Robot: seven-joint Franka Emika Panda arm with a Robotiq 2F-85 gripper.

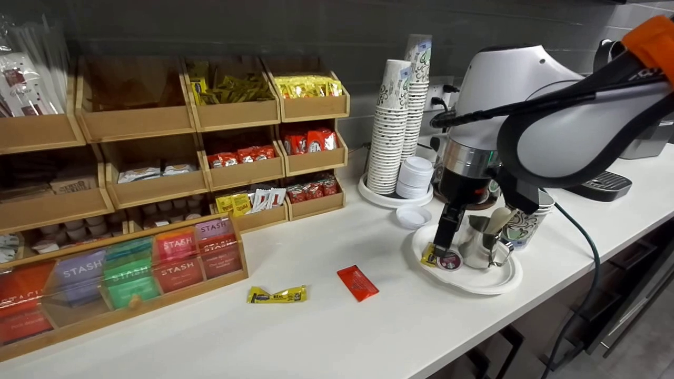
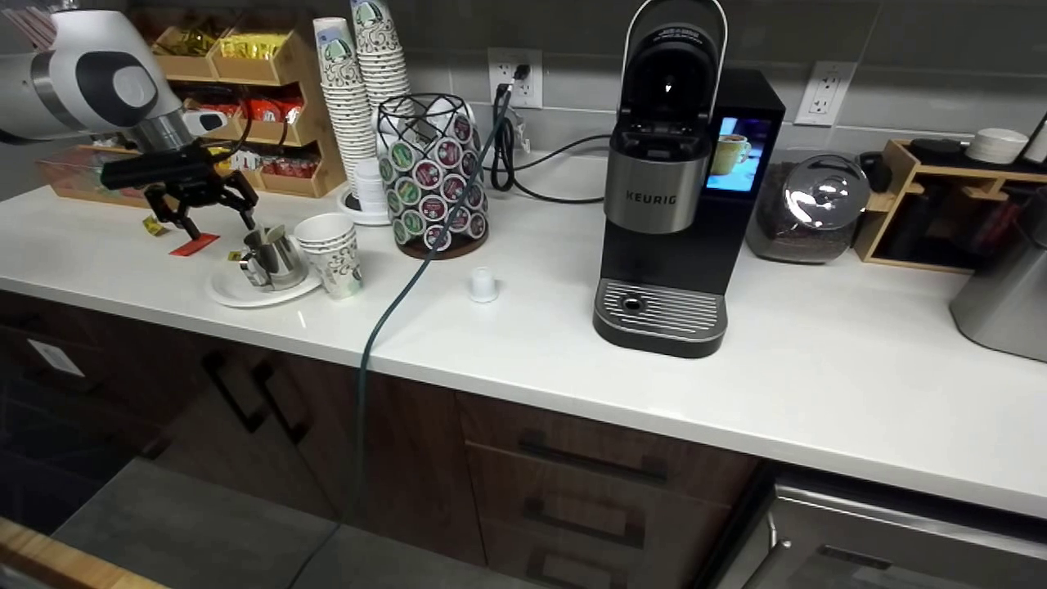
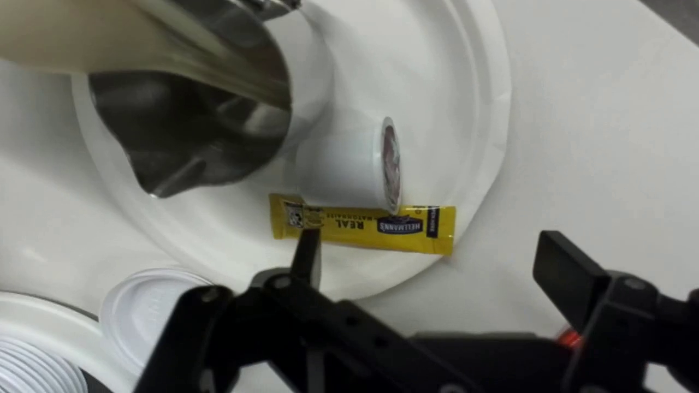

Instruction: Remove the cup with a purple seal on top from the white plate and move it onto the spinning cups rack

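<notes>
Claw (image 3: 428,255) hangs spread, empty, low in the wrist view; the purple-sealed cup (image 3: 347,166) lies mid-frame on the white plate (image 3: 445,103); lifting and racking both remain.

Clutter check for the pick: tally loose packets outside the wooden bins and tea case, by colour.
Yellow: 2 (mayonnaise packet on the white plate; bow-shaped packet on the counter)
Red: 1 (red packet, on the counter)
Total: 3

Shiny metal pitcher (image 2: 282,266), smooth plastic pod (image 3: 341,164), matt white plate (image 3: 437,93) — glossy sachet (image 3: 366,232) — matt fingers (image 3: 568,278).
</notes>
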